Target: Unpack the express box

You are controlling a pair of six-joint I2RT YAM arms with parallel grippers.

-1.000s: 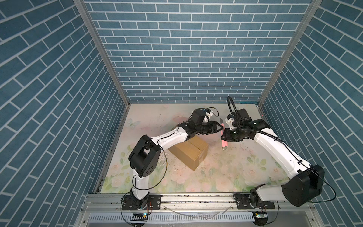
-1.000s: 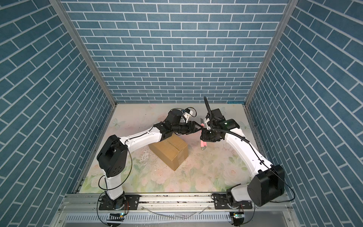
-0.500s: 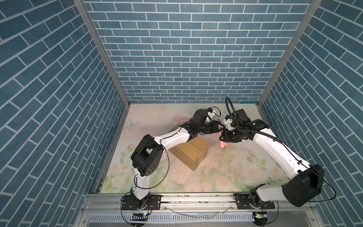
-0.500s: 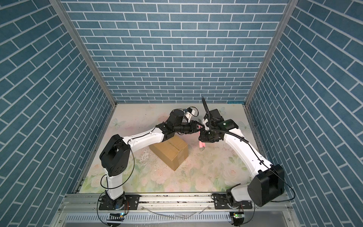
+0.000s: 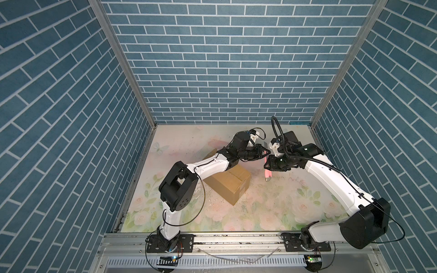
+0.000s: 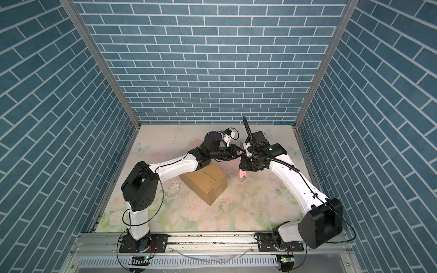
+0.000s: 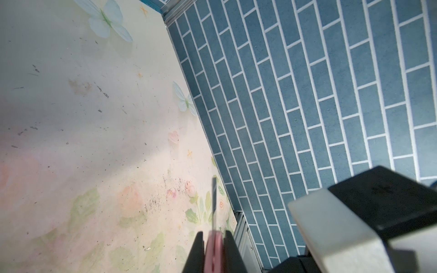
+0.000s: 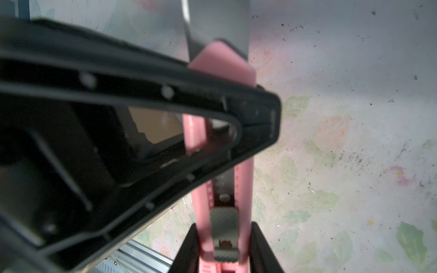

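**Left tool clamps onto the knife; box still sealed**

The express box (image 5: 228,183) sits where it was on the floral worktop (image 5: 260,208), just left of centre and skewed. Its top flaps are closed, and the left forearm passes over its far corner. The left tool (image 5: 266,156) is what has changed. A second ago it stood half open beside the pink knife (image 5: 268,173), and now it is pinched tight on the knife's body. In the left wrist view the pink handle (image 7: 214,250) sits squeezed between the black fingers (image 7: 196,250), and the thin blade (image 7: 214,201) pokes out ahead. The right tool (image 8: 223,236) has not let go. It grips the handle partly closed at the slider end, so both tools now hold one knife. I judge this to be a hand-over or re-grip before any cutting; the seam looks untouched.

Both arms reach inward and meet above the worktop, behind and right of the box. Both arms bend at the elbow, and their tools sit nose to nose.
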